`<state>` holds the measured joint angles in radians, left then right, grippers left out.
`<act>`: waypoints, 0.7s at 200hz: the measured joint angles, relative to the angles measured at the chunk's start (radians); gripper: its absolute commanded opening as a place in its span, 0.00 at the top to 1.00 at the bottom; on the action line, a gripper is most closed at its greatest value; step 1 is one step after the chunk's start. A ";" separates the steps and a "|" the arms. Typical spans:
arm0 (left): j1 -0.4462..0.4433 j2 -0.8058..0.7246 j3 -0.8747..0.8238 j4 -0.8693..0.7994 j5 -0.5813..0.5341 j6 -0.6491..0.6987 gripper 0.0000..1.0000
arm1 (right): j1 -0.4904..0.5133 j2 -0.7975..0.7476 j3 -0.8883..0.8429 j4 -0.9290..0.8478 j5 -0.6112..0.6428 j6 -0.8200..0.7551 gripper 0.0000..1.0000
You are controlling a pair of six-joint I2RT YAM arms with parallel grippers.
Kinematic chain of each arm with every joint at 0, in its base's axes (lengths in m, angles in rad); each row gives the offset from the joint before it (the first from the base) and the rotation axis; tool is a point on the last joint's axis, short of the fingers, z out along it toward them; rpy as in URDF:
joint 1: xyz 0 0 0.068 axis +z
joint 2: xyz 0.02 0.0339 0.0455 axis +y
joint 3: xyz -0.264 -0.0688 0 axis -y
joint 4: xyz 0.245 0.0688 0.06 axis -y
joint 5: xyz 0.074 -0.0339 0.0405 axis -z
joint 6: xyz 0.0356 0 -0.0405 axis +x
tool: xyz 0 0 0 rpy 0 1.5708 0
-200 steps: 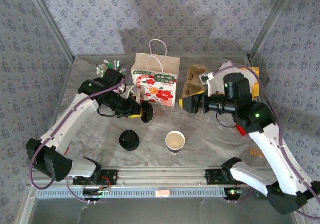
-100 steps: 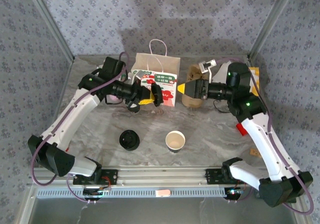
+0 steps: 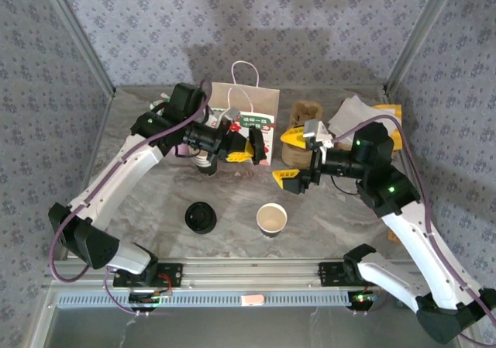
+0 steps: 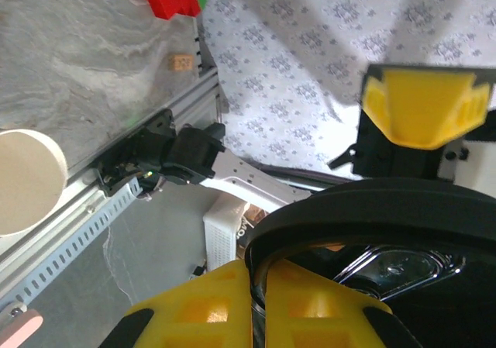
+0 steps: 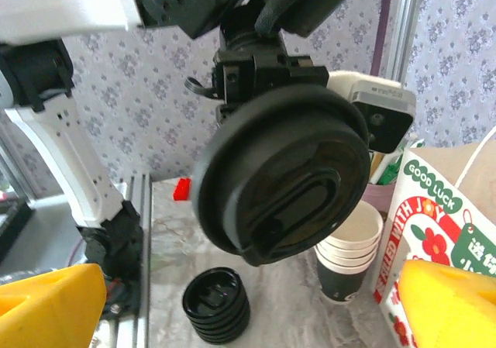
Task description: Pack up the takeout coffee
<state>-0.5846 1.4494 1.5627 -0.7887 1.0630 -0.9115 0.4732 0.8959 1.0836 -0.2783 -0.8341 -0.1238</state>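
At the left of the table (image 3: 139, 208), close to the front rail, a stack of spare black lids (image 3: 201, 216) sits within easy reach of the left arm. Farther back, a stack of lidless cups (image 5: 349, 247) stands just beside the paper bag (image 3: 260, 100).

The left gripper (image 3: 245, 144) hangs in the air in front of the bag, its yellow jaws clamped on the rim of a single black lid (image 5: 283, 181). The lid is held on edge with its top face turned toward the right arm. Gripped by the rim alone, most of the disc stays free, which reads as an offer for a handover or a way to keep the underside clear for pressing onto a cup.

The bag stands upright at the back centre, handles up, so that something can be lowered in from above.

In front of it, well apart from both grippers, the takeout coffee cup (image 3: 271, 218) stands upright near the front edge. Its top is open and bare, so capping probably has to come before packing.

To the right, the right gripper (image 3: 290, 157) points at the lid from close by. Its jaws are spread wide and hold nothing, a stance that suits taking the lid by its free edge.
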 measured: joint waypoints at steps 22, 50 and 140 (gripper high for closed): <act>-0.013 0.008 0.021 0.000 0.021 0.000 0.90 | 0.000 0.042 0.000 -0.001 -0.012 -0.051 0.00; -0.020 0.012 0.031 -0.009 0.034 0.001 0.90 | -0.004 0.068 0.003 0.012 -0.034 -0.073 0.00; -0.036 0.048 0.076 -0.047 0.048 0.002 0.90 | -0.001 0.135 0.067 0.103 -0.166 -0.049 0.00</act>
<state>-0.6205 1.4975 1.6386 -0.8352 1.1110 -0.9100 0.4721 1.0309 1.1507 -0.1753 -1.0004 -0.1730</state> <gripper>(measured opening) 0.099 0.997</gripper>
